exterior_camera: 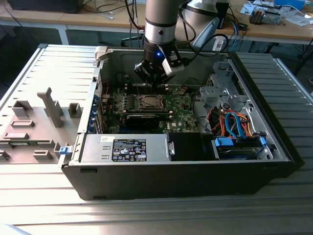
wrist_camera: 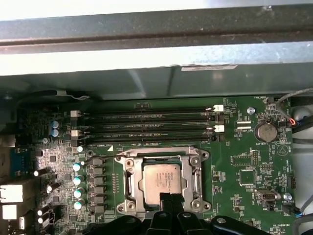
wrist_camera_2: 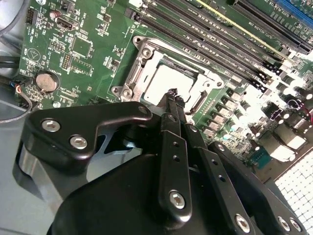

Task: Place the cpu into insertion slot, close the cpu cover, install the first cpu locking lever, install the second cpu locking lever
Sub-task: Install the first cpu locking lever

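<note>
Ribbed grey metal table (exterior_camera: pixel 146 215) underneath, carrying an open computer case (exterior_camera: pixel 171 176) laid on its side.

Nearest in both wrist views: gripper (wrist_camera_2: pixel 172 94) (wrist_camera: pixel 171 199), slim black fingers pressed together to a single tip, nothing visible between them. Hangs with that tip a little way above the cpu (wrist_camera_2: pixel 166 81) (wrist_camera: pixel 159 178), roughly over its middle; not touching. Sits flat in the insertion slot (wrist_camera: pixel 164 159), dull silver top showing through the square opening of the cpu cover (wrist_camera: pixel 128 181), which seems to lie down around it. Locking levers too hard to make out to call latched or loose.

Risks, as a judgement: a push too hard on the chip could harm the contacts beneath; a sideways slip of the tip could scrape the green board or knock the small parts just beside the frame; a cover not fully seated could spring up or bind a lever.

Beyond the socket, long black memory slots (wrist_camera: pixel 151 125) and a coin battery (wrist_camera: pixel 267 131). Further out in the exterior view, a black-labelled box (exterior_camera: pixel 124 149) along the near wall, blue and orange cables (exterior_camera: pixel 234 122) toward the exterior view's right, grey plastic pieces (exterior_camera: pixel 49 105) on the table at its left. Farthest back, a wooden workbench (exterior_camera: pixel 274 29) strewn with wires.
</note>
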Motion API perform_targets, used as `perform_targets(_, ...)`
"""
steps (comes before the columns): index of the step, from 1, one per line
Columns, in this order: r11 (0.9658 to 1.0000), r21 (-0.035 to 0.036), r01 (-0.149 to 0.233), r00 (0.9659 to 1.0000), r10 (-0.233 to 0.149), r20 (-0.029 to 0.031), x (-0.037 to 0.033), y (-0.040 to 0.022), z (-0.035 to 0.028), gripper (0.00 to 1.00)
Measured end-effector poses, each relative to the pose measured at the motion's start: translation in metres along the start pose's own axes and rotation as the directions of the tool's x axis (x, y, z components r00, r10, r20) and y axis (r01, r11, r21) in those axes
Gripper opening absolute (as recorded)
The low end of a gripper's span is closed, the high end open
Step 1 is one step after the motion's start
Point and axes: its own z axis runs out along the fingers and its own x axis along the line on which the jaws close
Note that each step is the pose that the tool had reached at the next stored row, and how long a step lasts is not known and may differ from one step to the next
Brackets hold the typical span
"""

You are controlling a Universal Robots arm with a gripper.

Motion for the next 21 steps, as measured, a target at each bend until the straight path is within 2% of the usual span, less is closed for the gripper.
perform_targets(10, 0.9984, 0.0005, 0.057, 0.9984, -0.057, 0.0007, 0.0000, 0.0000, 0.0000, 0.11)
perform_targets(11, 0.9982, -0.0008, 0.060, 0.9982, -0.060, 0.0008, 0.0000, 0.0001, 0.0000, 0.11)
perform_targets(13, 0.9980, -0.0123, 0.062, 0.9981, -0.062, 0.0012, 0.0000, 0.0000, 0.0000, 0.11)
perform_targets(14, 0.9979, -0.0204, 0.062, 0.9981, -0.062, 0.0016, 0.0000, 0.0000, 0.0000, 0.11)
perform_targets(15, 0.9978, -0.0238, 0.062, 0.9981, -0.062, 0.0017, 0.0000, 0.0000, 0.0000, 0.11)
perform_targets(21, 0.9978, -0.0240, 0.062, 0.9981, -0.062, 0.0017, 0.0006, 0.0000, 0.0000, 0.11)
